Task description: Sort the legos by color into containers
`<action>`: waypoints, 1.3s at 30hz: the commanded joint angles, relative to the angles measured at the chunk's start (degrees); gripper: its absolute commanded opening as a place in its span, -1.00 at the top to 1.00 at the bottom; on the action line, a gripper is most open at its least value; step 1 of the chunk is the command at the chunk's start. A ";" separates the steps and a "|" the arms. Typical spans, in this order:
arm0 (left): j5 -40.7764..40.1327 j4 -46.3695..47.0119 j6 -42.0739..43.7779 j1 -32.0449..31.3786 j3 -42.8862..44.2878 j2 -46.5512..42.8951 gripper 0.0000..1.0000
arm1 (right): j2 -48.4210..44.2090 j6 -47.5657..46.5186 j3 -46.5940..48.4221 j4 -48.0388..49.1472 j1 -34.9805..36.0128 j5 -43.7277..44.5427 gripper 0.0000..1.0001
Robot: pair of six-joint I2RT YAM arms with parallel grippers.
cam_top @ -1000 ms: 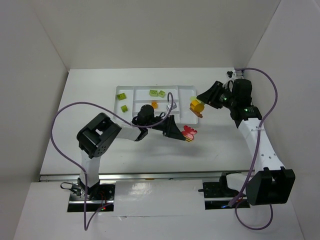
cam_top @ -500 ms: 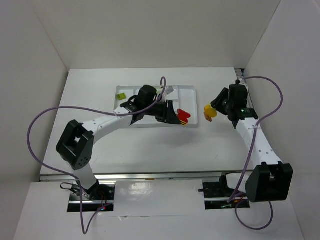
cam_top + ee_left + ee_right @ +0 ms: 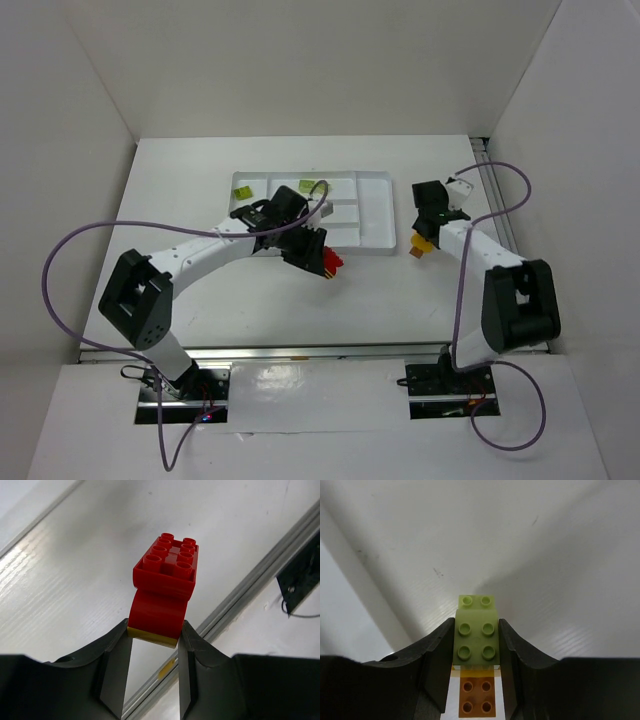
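The white tray (image 3: 370, 215) lies at the table's middle back, with lime green legos (image 3: 241, 192) (image 3: 307, 185) in its back sections. My left gripper (image 3: 322, 260) is at the tray's front edge, shut on a red lego (image 3: 331, 263). In the left wrist view the red lego (image 3: 165, 585), with a yellow layer under it, sticks out beyond the fingertips of the left gripper (image 3: 152, 632). My right gripper (image 3: 424, 232) is just right of the tray. In the right wrist view it (image 3: 475, 645) is shut on a lime green lego (image 3: 475, 635) stacked on a yellow-orange and brownish lego (image 3: 474, 698).
A metal rail (image 3: 240, 595) runs along the table's near edge. White walls enclose the table at the back and both sides. Purple cables (image 3: 70, 250) loop off both arms. The right arm's elbow (image 3: 515, 305) is folded back toward the near right.
My left gripper swung over the tray's right part, then back to its front edge, still holding the red lego. My right gripper moved off the tray to its right, and the arm folded.
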 commanded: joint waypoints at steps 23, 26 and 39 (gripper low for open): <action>42.64 6.78 7.11 12.88 5.53 -2.00 1.00 | -21.06 -18.34 1.69 12.69 0.70 -59.58 -0.90; 44.84 7.92 7.11 13.50 6.05 -0.69 1.00 | -17.11 -20.98 4.16 8.90 0.70 -70.43 -0.93; 48.19 16.71 0.61 13.50 4.12 0.37 1.00 | -8.84 -19.85 4.69 14.42 7.38 -80.67 -0.94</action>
